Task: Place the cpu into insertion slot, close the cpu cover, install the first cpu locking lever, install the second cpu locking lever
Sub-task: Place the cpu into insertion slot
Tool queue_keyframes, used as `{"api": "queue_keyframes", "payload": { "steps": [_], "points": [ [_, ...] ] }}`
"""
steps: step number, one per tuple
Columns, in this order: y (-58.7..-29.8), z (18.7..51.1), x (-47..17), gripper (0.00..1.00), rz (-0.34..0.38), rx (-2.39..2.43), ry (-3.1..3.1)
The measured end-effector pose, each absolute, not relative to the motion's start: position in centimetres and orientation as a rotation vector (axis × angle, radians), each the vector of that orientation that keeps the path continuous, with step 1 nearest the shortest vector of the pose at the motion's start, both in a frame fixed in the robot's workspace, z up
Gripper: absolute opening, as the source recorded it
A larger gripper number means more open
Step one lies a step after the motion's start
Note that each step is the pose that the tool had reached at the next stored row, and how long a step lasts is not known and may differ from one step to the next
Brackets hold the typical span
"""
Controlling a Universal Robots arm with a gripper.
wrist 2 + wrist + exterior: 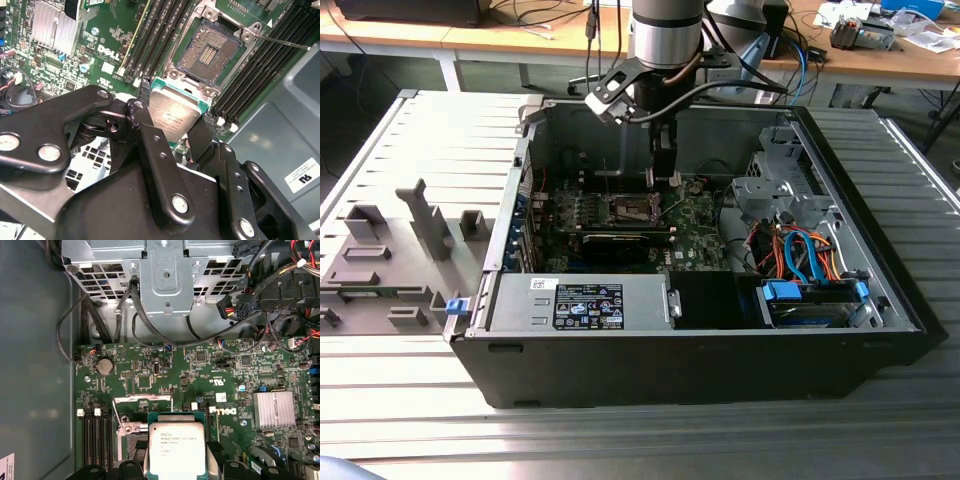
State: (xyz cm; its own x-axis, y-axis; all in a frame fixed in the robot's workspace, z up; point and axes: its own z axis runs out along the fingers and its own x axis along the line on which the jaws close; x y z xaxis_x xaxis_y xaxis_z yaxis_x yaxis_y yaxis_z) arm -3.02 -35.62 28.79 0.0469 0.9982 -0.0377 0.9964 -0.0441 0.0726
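Observation:
My gripper [172, 122] is shut on the cpu [172, 116], a flat silver-topped chip with a green edge, clamped between two black fingers [142, 107]. It hangs inside the open computer case, just above and beside the insertion slot [212, 50]. The slot lies uncovered, its dark pin field showing inside a silver rim. In the first wrist view the cpu [176, 450] hides most of the slot, and the silver frame of the cpu cover [142, 399] stands swung back off it. A thin locking lever [280, 41] sticks out past the slot. In the exterior view the gripper [663, 180] hangs just right of and behind the slot [633, 208].
Black memory slots [155, 30] flank the socket, and a finned heat sink [273, 409] sits nearby. A metal drive cage [775, 185] with orange and blue cables fills the case toward the exterior view's right. Grey fixtures [425, 220] stand outside the case.

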Motion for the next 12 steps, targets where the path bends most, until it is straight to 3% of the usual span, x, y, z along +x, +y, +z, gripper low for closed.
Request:
{"api": "queue_keyframes", "payload": {
  "steps": [12],
  "points": [
    [-35.62,28.79,-3.02,0.54,0.029,2.237,2.087]
  ]
}}
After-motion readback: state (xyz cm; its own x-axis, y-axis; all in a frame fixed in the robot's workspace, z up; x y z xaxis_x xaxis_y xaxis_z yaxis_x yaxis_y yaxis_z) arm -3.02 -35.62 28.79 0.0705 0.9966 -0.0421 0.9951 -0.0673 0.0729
